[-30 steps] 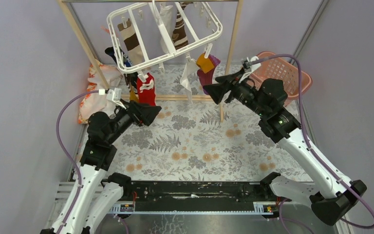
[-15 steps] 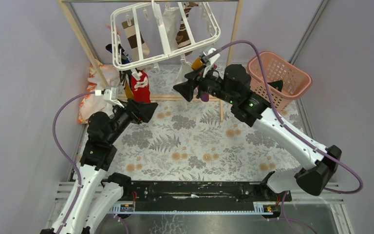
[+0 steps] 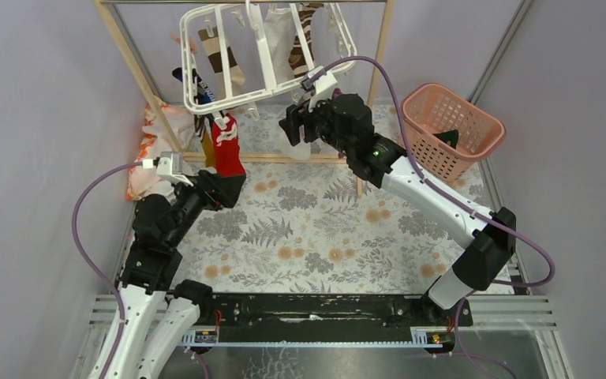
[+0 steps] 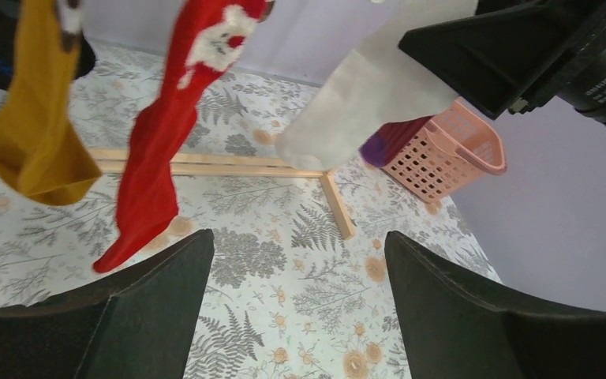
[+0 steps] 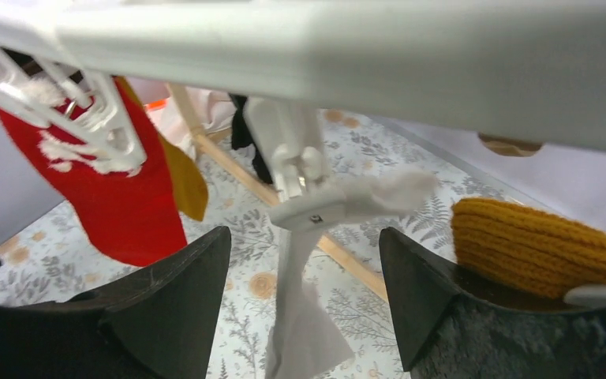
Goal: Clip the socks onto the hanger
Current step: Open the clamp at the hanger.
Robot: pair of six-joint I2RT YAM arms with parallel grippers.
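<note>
The white hanger (image 3: pixel 264 55) hangs from the rod at the back, with several socks clipped under it. A red sock (image 3: pixel 227 146) and a mustard one (image 4: pixel 35 134) hang at its front left. A white sock (image 5: pixel 308 316) hangs from a clip (image 5: pixel 304 170), with an orange knit sock (image 5: pixel 536 245) to its right. My right gripper (image 3: pixel 293 126) is open, raised just under the hanger's front edge, its jaws either side of the white sock without touching it (image 5: pixel 304 253). My left gripper (image 3: pixel 233 183) is open and empty (image 4: pixel 300 253), just below the red sock (image 4: pixel 162 150).
A wooden rack (image 3: pixel 138 75) carries the hanger; its base bar (image 4: pixel 205 167) lies on the floral cloth. A pink basket (image 3: pixel 451 126) with a dark item stands at the right. An orange-and-white cloth (image 3: pixel 154 146) lies at the left by the wall.
My right arm has swung left and up from near the basket to the hanger's front edge, by the white sock. The hanger has tilted and swung slightly. My left gripper has barely shifted.
</note>
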